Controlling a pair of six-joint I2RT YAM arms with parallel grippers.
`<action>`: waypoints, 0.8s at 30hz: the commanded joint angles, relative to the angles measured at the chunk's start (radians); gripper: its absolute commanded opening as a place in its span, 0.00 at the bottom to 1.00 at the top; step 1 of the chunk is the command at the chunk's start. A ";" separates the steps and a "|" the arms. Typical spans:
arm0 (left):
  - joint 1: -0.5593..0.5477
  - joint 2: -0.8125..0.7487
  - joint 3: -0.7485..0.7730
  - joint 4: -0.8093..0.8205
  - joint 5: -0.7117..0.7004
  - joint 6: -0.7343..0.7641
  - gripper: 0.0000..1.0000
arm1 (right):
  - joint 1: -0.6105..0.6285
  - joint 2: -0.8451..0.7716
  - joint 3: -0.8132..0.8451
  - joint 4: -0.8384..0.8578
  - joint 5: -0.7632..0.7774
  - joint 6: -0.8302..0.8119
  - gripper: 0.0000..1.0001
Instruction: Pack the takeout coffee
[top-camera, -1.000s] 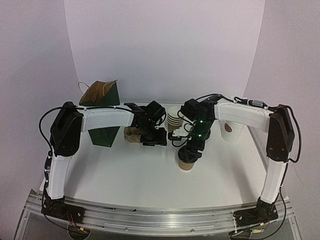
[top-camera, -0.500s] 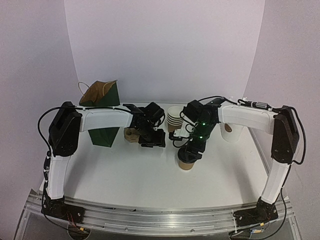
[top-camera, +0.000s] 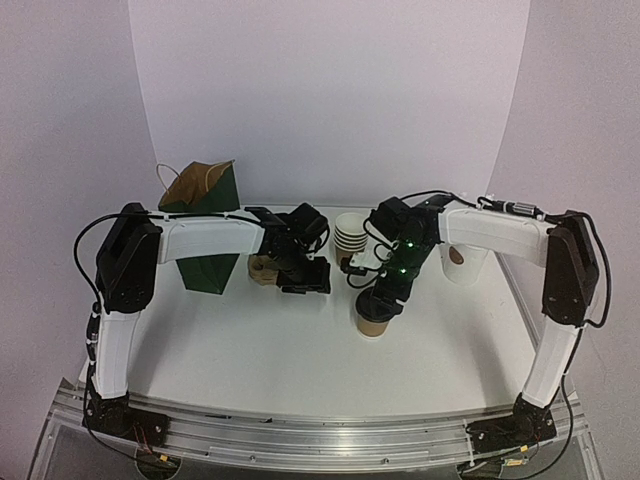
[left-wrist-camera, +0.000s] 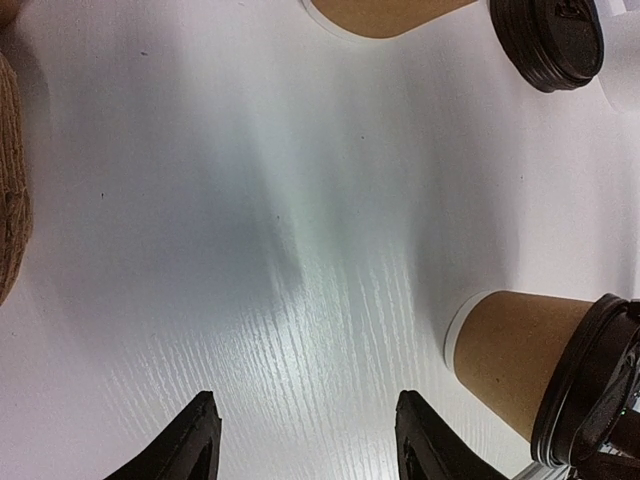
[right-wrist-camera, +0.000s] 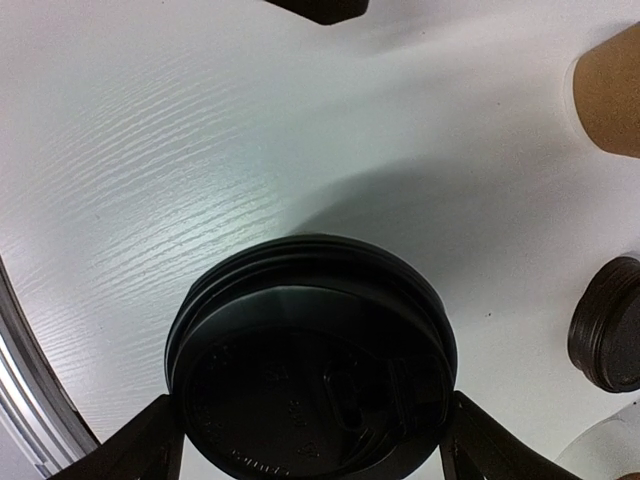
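Clamping lidded takeout coffee (top-camera: 372, 324) with right claw (right-wrist-camera: 314, 436), left claw (left-wrist-camera: 305, 440) spread empty (lid (right-wrist-camera: 300, 375) embossing unreadable)

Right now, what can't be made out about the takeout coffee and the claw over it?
Top view: the black domed plastic lid merges with the dark right claw above the small brown kraft paper cup.
Right wrist view: the lid hides the cup body; whether the fingers press it is unclear.
Left wrist view: the left edge cuts off the moulded brown pulp tray.
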 joint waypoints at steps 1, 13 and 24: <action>-0.003 -0.047 0.021 0.002 -0.014 0.001 0.59 | -0.021 0.083 -0.004 -0.071 0.038 0.050 0.88; -0.003 -0.028 0.048 -0.009 -0.012 0.015 0.59 | -0.020 0.067 0.082 -0.088 -0.018 0.085 0.98; -0.003 -0.007 0.087 -0.019 -0.011 0.024 0.59 | -0.022 0.047 0.155 -0.102 -0.005 0.113 0.98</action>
